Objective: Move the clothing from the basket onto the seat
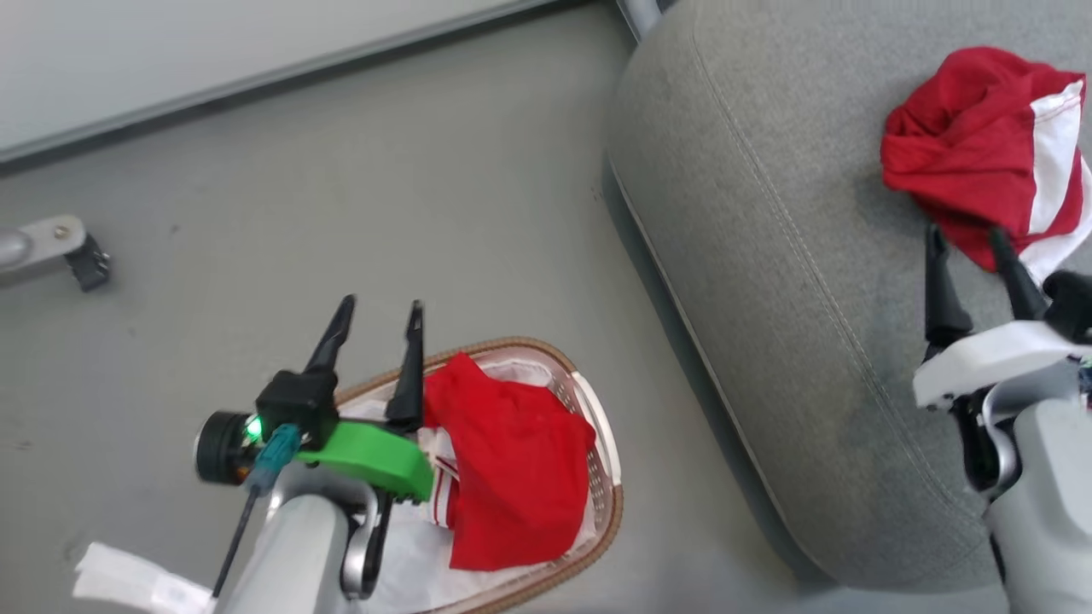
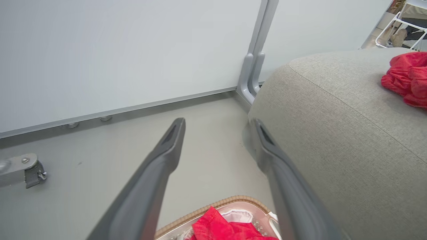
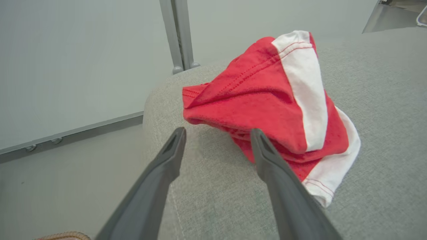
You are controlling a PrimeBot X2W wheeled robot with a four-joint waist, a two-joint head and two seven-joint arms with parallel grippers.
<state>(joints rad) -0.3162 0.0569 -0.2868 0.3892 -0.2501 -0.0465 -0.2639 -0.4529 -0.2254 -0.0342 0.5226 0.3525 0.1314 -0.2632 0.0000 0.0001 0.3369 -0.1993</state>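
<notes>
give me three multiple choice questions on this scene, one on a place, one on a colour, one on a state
1. Where does the red and white garment near the right tool lie?
A on the floor
B on the grey seat
C on a shelf

2. What colour is the rim of the laundry basket?
A blue
B brown
C black

3. How does the right tool stand?
A shut on the garment
B shut on nothing
C open

Answers:
1 B, the garment rests on the seat's woven top.
2 B, the woven-look rim is brown.
3 C, its two dark fingers stand spread with a gap between them.
</notes>
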